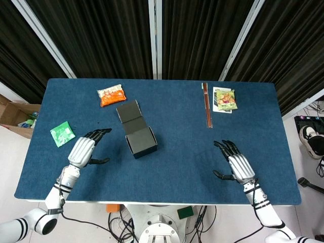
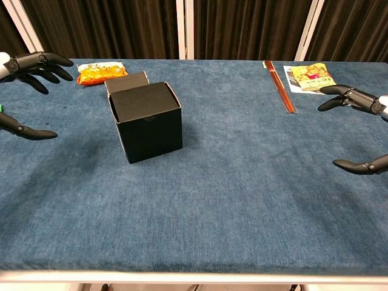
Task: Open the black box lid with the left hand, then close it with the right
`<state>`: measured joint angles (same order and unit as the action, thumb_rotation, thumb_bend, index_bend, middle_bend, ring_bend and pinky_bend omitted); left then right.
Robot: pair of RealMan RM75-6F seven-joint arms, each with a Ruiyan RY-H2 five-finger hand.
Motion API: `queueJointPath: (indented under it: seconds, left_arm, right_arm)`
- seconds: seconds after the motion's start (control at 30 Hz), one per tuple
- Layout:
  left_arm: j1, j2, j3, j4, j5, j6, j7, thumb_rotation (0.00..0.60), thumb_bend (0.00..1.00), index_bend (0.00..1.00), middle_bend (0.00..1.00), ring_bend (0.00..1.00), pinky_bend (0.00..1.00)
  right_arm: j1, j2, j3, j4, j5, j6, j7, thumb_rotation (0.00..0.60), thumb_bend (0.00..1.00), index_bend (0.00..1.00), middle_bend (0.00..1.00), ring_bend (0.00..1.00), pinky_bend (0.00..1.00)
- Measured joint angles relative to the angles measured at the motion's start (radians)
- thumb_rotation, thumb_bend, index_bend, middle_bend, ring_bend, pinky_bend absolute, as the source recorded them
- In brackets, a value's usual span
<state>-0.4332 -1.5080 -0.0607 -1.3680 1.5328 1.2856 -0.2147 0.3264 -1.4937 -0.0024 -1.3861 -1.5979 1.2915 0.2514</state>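
Observation:
The black box [image 1: 143,143] stands left of the table's middle with its top open. Its lid [image 1: 130,112] is folded back flat behind it, towards the far edge. In the chest view the box [image 2: 151,130] faces me and the lid [image 2: 127,81] shows just behind its rim. My left hand [image 1: 86,150] hovers left of the box, fingers spread towards it, holding nothing and apart from it. My right hand [image 1: 237,164] hovers near the front right of the table, fingers spread and empty, well away from the box. Both hands' fingertips show at the chest view's edges: left hand [image 2: 30,65], right hand [image 2: 354,97].
An orange snack packet [image 1: 111,95] lies just beyond the lid. A green packet [image 1: 62,134] sits at the left edge. Reddish chopsticks [image 1: 207,104] and a printed snack bag [image 1: 225,98] lie at the far right. A cardboard carton [image 1: 15,115] stands off the table's left side.

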Motion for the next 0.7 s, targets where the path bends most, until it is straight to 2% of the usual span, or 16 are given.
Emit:
queueJointPath:
  seconds: [0.33, 0.37, 0.4, 0.43, 0.5, 0.53, 0.57, 0.7]
  left_arm:
    - [-0.006, 0.004, -0.011, -0.009, -0.021, -0.022, -0.044, 0.600, 0.00, 0.14, 0.19, 0.19, 0.29]
    - [-0.009, 0.007, -0.015, -0.016, -0.025, -0.026, -0.054, 0.576, 0.00, 0.14, 0.19, 0.19, 0.29]
    - [-0.011, 0.010, -0.019, -0.022, -0.029, -0.030, -0.063, 0.493, 0.00, 0.14, 0.19, 0.19, 0.29]
    - [-0.013, 0.014, -0.024, -0.030, -0.035, -0.036, -0.074, 0.333, 0.00, 0.13, 0.19, 0.18, 0.29]
    - [-0.021, 0.022, -0.038, -0.050, -0.058, -0.060, -0.105, 0.099, 0.00, 0.13, 0.18, 0.18, 0.28]
    - [-0.026, 0.026, -0.044, -0.057, -0.070, -0.075, -0.120, 0.024, 0.00, 0.13, 0.17, 0.17, 0.27]
    - [-0.034, 0.032, -0.053, -0.065, -0.087, -0.099, -0.137, 0.000, 0.00, 0.12, 0.17, 0.17, 0.27]
    - [-0.072, 0.048, -0.090, -0.078, -0.154, -0.196, -0.177, 0.000, 0.00, 0.12, 0.18, 0.17, 0.25]
  right_arm:
    - [-0.010, 0.023, 0.001, -0.018, -0.014, 0.042, 0.002, 0.600, 0.25, 0.06, 0.18, 0.02, 0.00]
    - [-0.012, 0.030, 0.003, -0.024, -0.016, 0.053, 0.002, 0.600, 0.25, 0.06, 0.18, 0.02, 0.00]
    - [-0.016, 0.041, 0.008, -0.033, -0.018, 0.069, 0.000, 0.600, 0.25, 0.06, 0.18, 0.02, 0.00]
    - [-0.019, 0.052, 0.012, -0.041, -0.019, 0.081, -0.002, 0.600, 0.25, 0.06, 0.18, 0.02, 0.00]
    - [-0.027, 0.078, 0.022, -0.065, -0.022, 0.110, -0.013, 0.600, 0.25, 0.06, 0.18, 0.02, 0.00]
    - [-0.030, 0.089, 0.025, -0.077, -0.022, 0.121, -0.018, 0.600, 0.25, 0.06, 0.18, 0.02, 0.00]
    - [-0.033, 0.101, 0.029, -0.089, -0.023, 0.130, -0.022, 0.600, 0.25, 0.06, 0.18, 0.02, 0.00]
    - [-0.046, 0.140, 0.047, -0.132, -0.022, 0.157, -0.041, 0.600, 0.25, 0.06, 0.18, 0.02, 0.00]
